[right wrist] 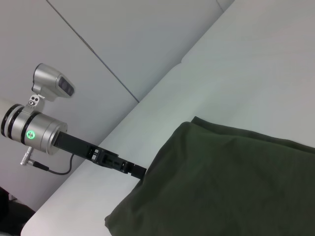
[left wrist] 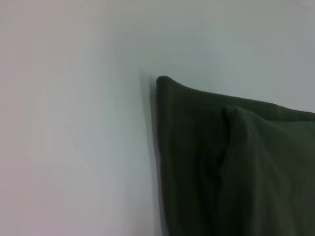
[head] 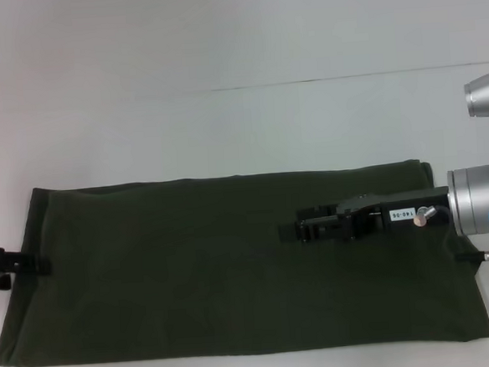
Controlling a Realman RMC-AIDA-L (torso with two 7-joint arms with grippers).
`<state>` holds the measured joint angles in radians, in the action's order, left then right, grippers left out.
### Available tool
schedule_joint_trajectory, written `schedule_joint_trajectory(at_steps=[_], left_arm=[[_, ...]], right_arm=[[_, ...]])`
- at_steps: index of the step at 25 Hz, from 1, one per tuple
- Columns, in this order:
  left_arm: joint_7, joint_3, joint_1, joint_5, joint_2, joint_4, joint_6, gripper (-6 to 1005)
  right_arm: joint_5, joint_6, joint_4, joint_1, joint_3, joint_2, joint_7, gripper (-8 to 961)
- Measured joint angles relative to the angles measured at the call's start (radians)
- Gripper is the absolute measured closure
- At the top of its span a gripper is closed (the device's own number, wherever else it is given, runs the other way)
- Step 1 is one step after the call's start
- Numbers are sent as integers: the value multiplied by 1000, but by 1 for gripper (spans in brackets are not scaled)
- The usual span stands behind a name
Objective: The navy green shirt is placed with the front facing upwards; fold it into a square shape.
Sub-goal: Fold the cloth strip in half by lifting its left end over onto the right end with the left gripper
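**Shirt lies crosswise as a long band; the left gripper sits at one short end**

The navy green shirt [head: 233, 264] lies flat on the white table [head: 221, 84], already folded into a long band with only plain green cloth on top. Its long axis runs from the robot's left to its right. The left gripper [head: 28, 264] is at the left short edge, and in the right wrist view its tip touches the cloth or goes under it; I cannot tell if its fingers are apart or together. The right gripper [head: 291, 231] reaches in over the right half of the shirt, near the middle, and its fingers look open, holding nothing. I judge the next fold must bring one short end across the long axis, and the left gripper is nearer to such an end.
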<state>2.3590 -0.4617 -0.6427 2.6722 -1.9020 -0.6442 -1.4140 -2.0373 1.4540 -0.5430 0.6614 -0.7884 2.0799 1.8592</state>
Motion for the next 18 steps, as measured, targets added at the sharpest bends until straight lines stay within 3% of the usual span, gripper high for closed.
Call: schedule_joint_trajectory(at_steps=[10,18], left_arm=[[15,19,-7,-11,7,8,-27,107],[22,92,-19,-107,30,-45,-267,107]], right_arm=[[-5,3,0,1,0,0,1,187],[-15,2,0,3,0,0,13,188]])
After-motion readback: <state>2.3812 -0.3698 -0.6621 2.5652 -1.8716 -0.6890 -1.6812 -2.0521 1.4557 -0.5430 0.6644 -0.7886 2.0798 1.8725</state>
